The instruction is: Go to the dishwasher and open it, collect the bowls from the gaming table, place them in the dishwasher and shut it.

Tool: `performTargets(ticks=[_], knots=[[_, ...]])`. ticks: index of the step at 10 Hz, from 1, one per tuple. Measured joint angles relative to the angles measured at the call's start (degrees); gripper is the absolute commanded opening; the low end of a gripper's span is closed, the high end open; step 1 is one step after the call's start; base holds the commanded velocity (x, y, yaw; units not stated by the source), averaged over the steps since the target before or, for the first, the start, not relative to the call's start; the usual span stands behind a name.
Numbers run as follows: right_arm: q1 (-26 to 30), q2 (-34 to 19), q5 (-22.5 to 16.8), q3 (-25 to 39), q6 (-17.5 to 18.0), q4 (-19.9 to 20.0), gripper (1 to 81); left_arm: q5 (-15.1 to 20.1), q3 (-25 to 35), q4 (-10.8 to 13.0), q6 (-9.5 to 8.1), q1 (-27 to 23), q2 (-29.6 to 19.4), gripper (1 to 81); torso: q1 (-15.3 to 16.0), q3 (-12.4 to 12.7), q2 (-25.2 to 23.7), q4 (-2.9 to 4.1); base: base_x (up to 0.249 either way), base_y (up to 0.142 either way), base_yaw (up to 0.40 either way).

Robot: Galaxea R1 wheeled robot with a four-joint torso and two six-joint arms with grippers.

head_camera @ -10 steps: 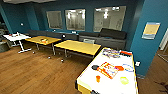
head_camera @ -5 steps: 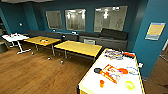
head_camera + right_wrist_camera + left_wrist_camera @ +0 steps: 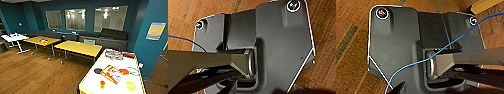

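The gaming table (image 3: 113, 86) stands low on the right of the head view, close to the robot. It has yellow sides and a white top with orange-red marks. On this surface lie a few small things: a yellow-green bowl (image 3: 131, 85) near the close right corner, a small orange cup (image 3: 102, 84) near the close edge, a dark round thing (image 3: 97, 70) on the left side, and a red round thing (image 3: 124, 71) by the middle marks. More colored bits sit at the far end (too blurry to tell what they are).

Just past the gaming table stands a yellow table (image 3: 78, 48), and farther left another yellow table (image 3: 41, 40) with something orange on it. A white table (image 3: 14, 38) is far off on the left. A dark sofa (image 3: 105, 37) runs along the blue wall under three windows (image 3: 75, 19). A poster (image 3: 155, 31) hangs on the blue wall at the right. The floor (image 3: 32, 72) is brown wood.

In both wrist views the wood floor shows around the robot's dark plate, and a thin blue wire (image 3: 436, 55) crosses the left one. I cannot tell if the jaws of either arm are released or clenched
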Motion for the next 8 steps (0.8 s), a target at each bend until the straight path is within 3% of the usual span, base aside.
performTargets(ticks=[4,8], knots=[[0.17,0.04,0.06,-0.02,0.0,0.0,81.1,-0.02,0.04,0.05,0.02,-0.15,0.09,81.1,-0.02,0.0,0.0,0.0,0.0,0.0,0.0],[0.16,0.04,0.04,-0.02,0.0,0.0,81.1,-0.02,0.06,0.13,0.0,-0.17,0.07,81.1,-0.02,0.0,0.0,0.0,0.0,0.0,-0.154]])
